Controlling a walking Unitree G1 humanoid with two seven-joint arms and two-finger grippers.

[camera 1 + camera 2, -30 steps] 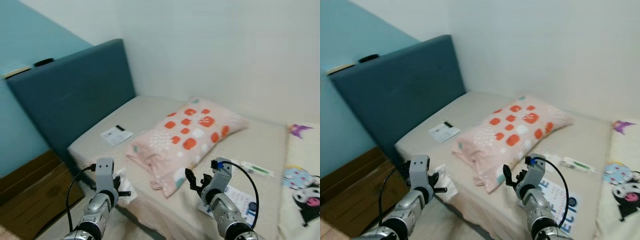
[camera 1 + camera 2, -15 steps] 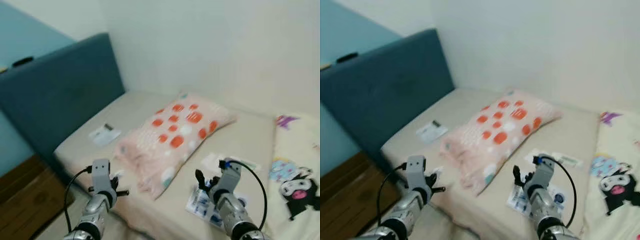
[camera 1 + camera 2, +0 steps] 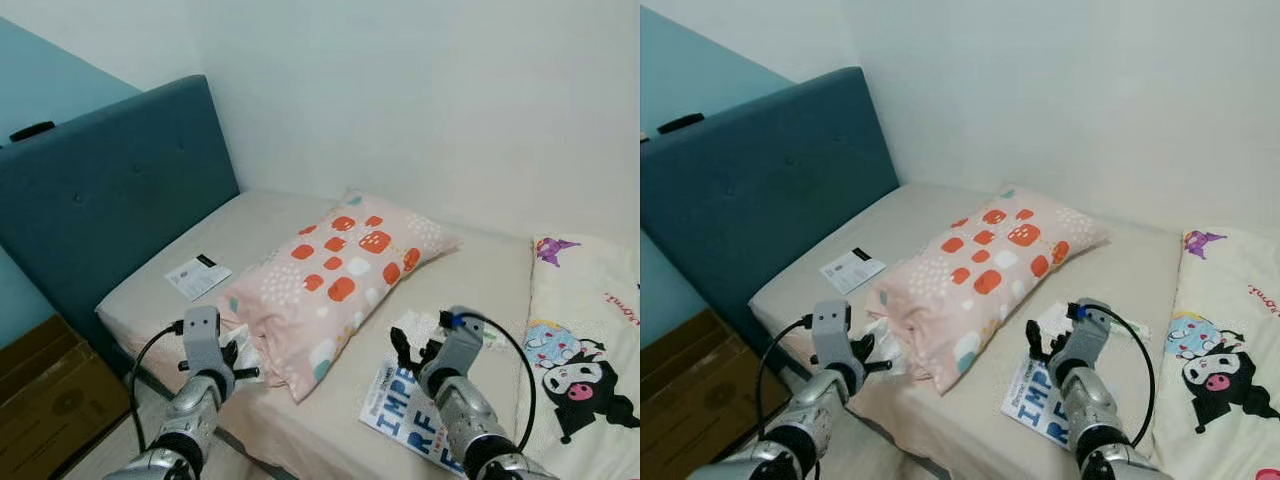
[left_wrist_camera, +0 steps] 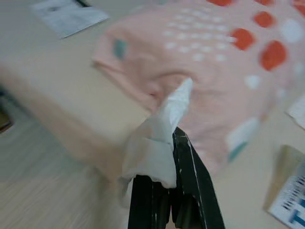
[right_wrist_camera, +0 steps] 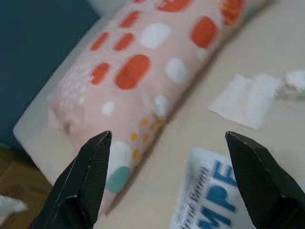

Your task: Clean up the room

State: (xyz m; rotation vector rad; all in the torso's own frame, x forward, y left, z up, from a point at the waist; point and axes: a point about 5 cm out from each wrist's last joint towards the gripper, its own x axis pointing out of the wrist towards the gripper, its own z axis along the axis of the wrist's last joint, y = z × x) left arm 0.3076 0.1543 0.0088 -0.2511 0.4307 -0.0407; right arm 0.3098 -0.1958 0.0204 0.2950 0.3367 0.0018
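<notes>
Holding a crumpled tissue (image 4: 159, 138) in our left gripper (image 3: 232, 372), we find the flat tissue (image 5: 248, 99) just beyond our right gripper (image 3: 1048, 343), jaws spread wide.

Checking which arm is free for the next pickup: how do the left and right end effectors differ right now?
The left end effector is shut on a crumpled white tissue; the right end effector is open and holds nothing. The left hovers at the bed's near edge beside the pillow; the right hovers over the mattress, above a magazine and a loose tissue. Both have two black fingers and point toward the pillow.
</notes>
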